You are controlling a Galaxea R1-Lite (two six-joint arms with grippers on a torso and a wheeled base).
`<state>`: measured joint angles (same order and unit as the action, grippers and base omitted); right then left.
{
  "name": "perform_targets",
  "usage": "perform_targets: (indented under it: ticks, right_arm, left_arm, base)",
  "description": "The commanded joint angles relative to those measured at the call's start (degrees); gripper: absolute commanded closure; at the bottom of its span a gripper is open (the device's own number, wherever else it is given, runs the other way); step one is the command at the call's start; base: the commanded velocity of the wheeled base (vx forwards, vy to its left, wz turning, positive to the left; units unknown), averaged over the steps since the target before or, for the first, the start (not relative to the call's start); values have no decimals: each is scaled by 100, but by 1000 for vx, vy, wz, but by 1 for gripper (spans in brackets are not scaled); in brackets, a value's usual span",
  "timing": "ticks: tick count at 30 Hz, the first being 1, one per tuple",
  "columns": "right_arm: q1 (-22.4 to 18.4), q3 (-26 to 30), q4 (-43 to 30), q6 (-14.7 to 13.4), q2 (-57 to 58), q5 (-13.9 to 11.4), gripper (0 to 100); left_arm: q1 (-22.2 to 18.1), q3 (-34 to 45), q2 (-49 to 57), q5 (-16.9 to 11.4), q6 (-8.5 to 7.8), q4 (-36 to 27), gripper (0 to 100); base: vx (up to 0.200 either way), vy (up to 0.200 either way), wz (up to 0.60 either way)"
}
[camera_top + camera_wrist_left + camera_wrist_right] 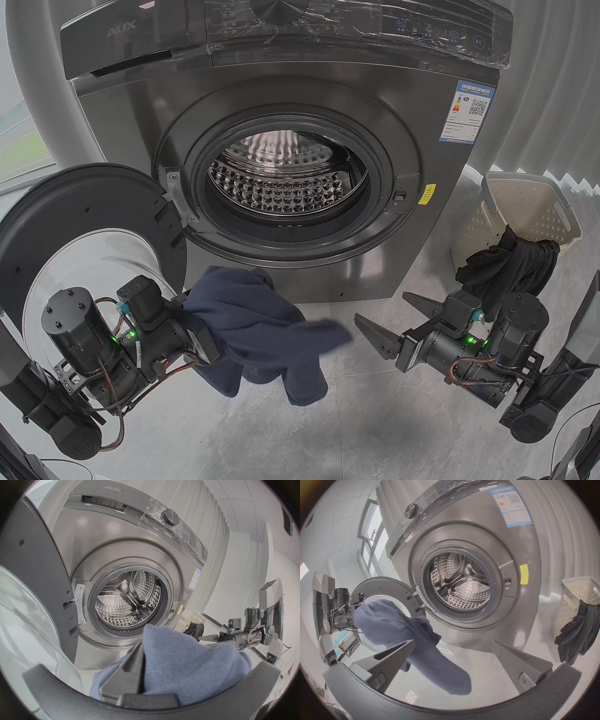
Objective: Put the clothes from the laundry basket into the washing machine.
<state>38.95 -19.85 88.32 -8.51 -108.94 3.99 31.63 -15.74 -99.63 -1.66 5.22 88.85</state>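
Soft, floppy blue cloth (262,331) at 6 o'clock below the drum (281,181), pinched in left gripper (203,340). Nothing in wide-spread right gripper (381,307). Best grabbed at a thick bunch, not an edge.

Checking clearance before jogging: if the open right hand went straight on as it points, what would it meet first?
Likely the grey washing machine's lower front panel, below the round opening; the dark blue cloth garment hangs just beside that line, depth unclear.
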Motion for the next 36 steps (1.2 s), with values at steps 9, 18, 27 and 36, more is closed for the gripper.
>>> perform_targets:
  ticks: [9,18,27,36]
  right_arm:
    - [-124,42,1,-54,65,14,0]
    - [-116,69,1,-90,57,14,0]
    - [-107,69,1,-90,57,14,0]
    - [-116,69,1,-90,57,23,0]
  left_arm:
    - [27,80,216,-10,14,1,100]
    - [115,150,199,8,14,1,100]
    - [229,229,41,8,-30,1,100]
    - [238,238,-30,16,-12,10,100]
  base:
    - [0,0,0]
    - [0,0,0]
    - [178,0,0]
    - [200,0,0]
